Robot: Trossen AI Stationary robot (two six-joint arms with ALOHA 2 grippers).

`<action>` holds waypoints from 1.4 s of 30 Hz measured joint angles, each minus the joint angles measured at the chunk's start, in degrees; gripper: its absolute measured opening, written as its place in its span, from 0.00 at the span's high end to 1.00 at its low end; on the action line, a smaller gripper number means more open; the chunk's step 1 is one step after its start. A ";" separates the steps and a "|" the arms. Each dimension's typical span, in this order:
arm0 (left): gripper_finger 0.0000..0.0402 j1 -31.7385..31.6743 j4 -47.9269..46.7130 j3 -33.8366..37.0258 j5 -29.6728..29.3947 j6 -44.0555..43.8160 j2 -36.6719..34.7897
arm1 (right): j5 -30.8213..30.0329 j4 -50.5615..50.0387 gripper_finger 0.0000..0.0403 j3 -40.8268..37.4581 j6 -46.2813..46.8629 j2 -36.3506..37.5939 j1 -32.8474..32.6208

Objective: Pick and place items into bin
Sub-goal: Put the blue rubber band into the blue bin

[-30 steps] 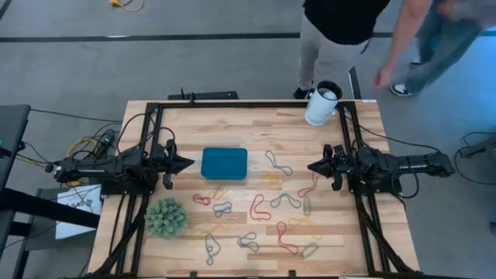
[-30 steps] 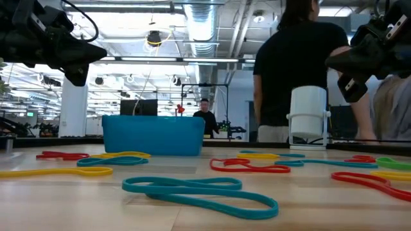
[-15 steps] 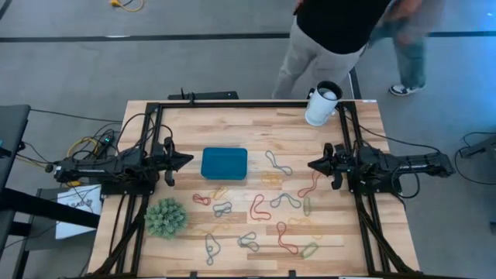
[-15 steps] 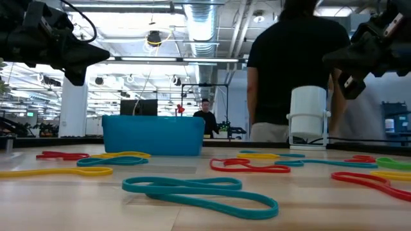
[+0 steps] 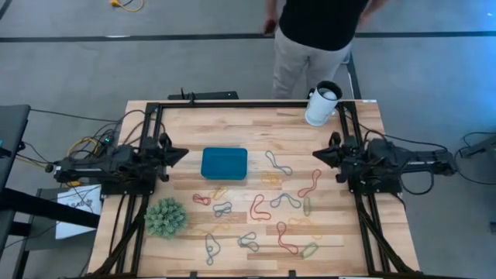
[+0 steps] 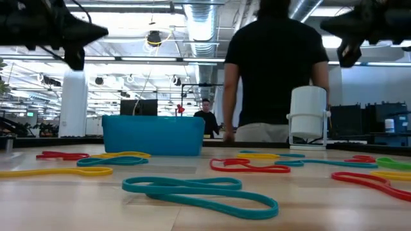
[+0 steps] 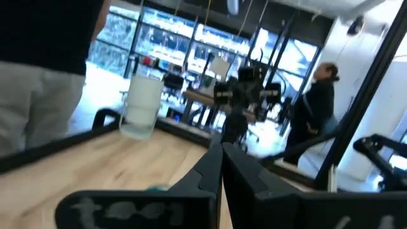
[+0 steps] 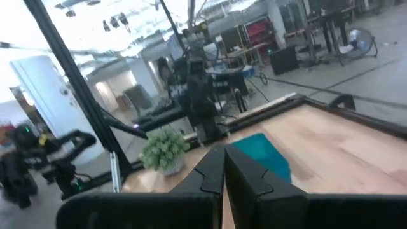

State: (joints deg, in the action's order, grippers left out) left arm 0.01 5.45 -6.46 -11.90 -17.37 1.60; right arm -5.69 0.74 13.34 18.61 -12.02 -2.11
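Several thin rubber loops, red [image 5: 257,207], teal [image 6: 199,194], yellow [image 5: 270,178] and green [image 5: 307,206], lie flat on the wooden table, right of centre and toward its near edge. The teal bin [image 5: 224,163] stands on its base left of centre, also seen in the low view [image 6: 153,135] and right wrist view [image 8: 262,155]. My left gripper [image 5: 184,154] is shut and empty at the table's left side, pointing at the bin. My right gripper [image 5: 315,156] is shut and empty at the right side, above the table.
A green potted plant [image 5: 165,217] sits near the left front. A white cup [image 5: 322,104] stands at the far right corner. A person in a dark top [image 5: 318,31] stands just beyond the far edge. Black frame rails [image 5: 147,147] run along the table's sides.
Both grippers have risen, staying shut and empty; the right one climbed more, and both drew back a little toward their own sides. The person behind the table has walked toward the left.
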 joint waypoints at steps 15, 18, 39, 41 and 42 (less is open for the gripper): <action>1.00 0.02 -0.16 -4.91 4.04 1.05 14.58 | -0.20 -4.01 0.98 8.33 0.96 -26.90 -0.11; 1.00 0.02 1.87 -4.92 4.06 2.66 15.05 | -0.18 -7.96 0.98 12.53 0.68 -30.58 -0.11; 1.00 -0.02 -16.78 -25.62 4.11 15.02 21.04 | 1.86 -9.97 0.98 19.28 0.83 -57.02 1.63; 1.00 0.00 -16.75 -25.75 3.98 15.11 21.50 | 4.28 -9.72 0.98 19.28 -0.47 -57.85 2.02; 1.00 0.00 -17.08 -25.75 3.72 15.13 21.64 | 5.86 -9.96 0.98 19.28 -1.52 -57.89 2.11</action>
State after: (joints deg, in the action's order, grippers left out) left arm 0.01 -11.63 -32.21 -8.18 -2.23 23.24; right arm 0.17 -9.22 32.62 17.10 -69.90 0.01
